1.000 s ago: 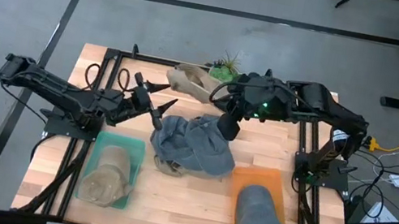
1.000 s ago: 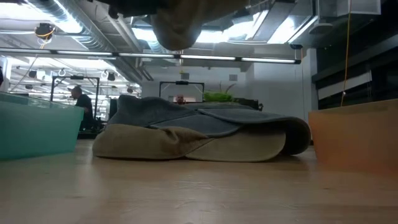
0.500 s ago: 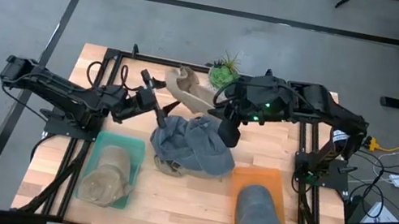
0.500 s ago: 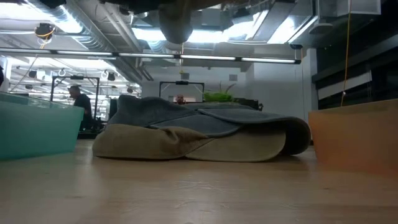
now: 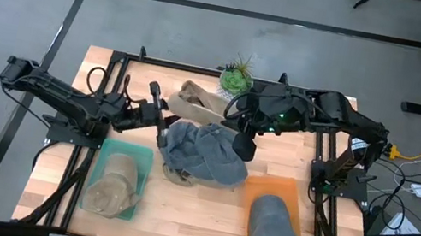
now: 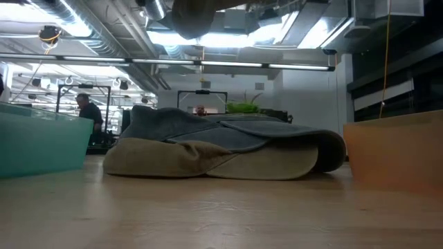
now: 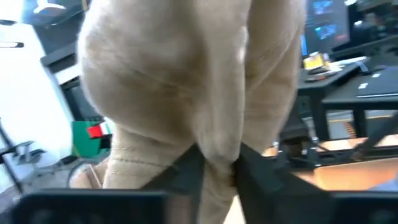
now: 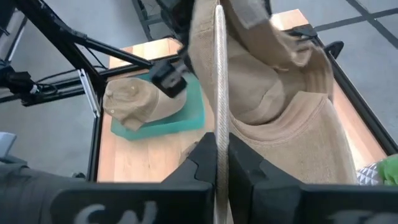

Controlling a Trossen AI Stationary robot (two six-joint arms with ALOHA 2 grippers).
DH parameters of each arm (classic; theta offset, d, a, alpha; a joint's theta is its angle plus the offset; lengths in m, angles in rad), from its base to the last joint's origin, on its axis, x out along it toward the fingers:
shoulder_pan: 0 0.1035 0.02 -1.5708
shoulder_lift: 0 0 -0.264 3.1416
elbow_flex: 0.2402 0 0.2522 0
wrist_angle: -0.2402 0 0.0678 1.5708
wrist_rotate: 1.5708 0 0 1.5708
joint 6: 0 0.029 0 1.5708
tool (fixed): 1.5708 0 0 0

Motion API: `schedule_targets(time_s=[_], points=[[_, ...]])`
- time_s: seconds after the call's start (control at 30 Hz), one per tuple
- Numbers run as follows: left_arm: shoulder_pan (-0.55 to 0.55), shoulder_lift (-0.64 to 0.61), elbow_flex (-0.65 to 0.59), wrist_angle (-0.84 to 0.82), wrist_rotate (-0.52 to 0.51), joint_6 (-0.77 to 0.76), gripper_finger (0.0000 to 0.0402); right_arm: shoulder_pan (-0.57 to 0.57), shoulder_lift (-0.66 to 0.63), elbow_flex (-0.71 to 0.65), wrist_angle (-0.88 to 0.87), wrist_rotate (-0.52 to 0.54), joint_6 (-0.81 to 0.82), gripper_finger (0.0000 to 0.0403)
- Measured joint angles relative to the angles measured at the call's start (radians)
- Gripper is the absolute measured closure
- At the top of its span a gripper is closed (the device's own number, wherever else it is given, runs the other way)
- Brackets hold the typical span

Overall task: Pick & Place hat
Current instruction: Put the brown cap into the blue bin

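Hat (image 5: 199, 101) of tan cloth hangs in the air above the far middle of the table (image 5: 202, 216), stretched between the two arms. The left gripper (image 7: 217, 163) has its fingers pinched onto a fold of the tan cloth, which fills most of the left wrist view. The right gripper (image 8: 222, 158) is clenched on the thin edge of the brim (seen edge-on as a pale line running straight up between its fingers). In the high view the left gripper (image 5: 160, 115) reaches in from the table's left side and the right gripper (image 5: 246, 124) from the right side, with the hat held up between them near the far edge.

Just beyond the hat, at the far edge, stands a small green plant (image 5: 236, 76). Beneath the arms, in the middle of the table, lies a heap of hats (image 5: 202, 153), grey ones on top and a tan one underneath; the low view shows the same heap (image 6: 221, 149) resting flat on the wood. Near the left front corner sits a teal bin (image 5: 104, 156) with a tan hat (image 5: 112, 186) in it. Near the right front corner sits an orange bin (image 5: 255, 185) holding a grey hat (image 5: 273, 224). A person (image 6: 88, 111) shows far off in the room behind the table.
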Motion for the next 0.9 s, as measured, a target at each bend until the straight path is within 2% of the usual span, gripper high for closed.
schedule_targets(time_s=[0.07, 0.27, 0.43, 0.57, 0.67, 0.8, 0.9], points=[[-0.02, -0.022, 0.0, -0.039, 0.014, -0.01, 0.0385, 0.0, 0.0, 0.0, -0.018, 0.0, 0.0, 0.0385], [-0.069, -0.105, 0.0, -0.213, 0.098, -0.089, 0.0397, 0.0, -0.008, 0.0, -0.058, 0.0, 0.005, 0.0385], [-0.074, -0.18, 0.0, -0.339, 0.298, -0.151, 0.0397, 0.0, -0.012, 0.001, -0.052, -0.012, 0.013, 0.0384], [-0.074, -0.243, 0.0, -0.399, 0.452, -0.167, 0.0397, 0.0, -0.006, 0.001, -0.045, -0.1, 0.035, 0.0384], [-0.074, -0.286, 0.0, -0.427, 0.544, -0.205, 0.0397, 0.013, 0.0, -0.001, -0.033, -0.121, 0.033, 0.0379], [-0.074, -0.328, 0.0, -0.466, 0.597, -0.29, 0.0397, 0.034, 0.007, -0.014, -0.016, -0.113, -0.009, 0.0355], [-0.074, -0.343, 0.0, -0.495, 0.588, -0.39, 0.0398, 0.042, 0.02, -0.014, -0.018, -0.051, -0.006, 0.0324]])
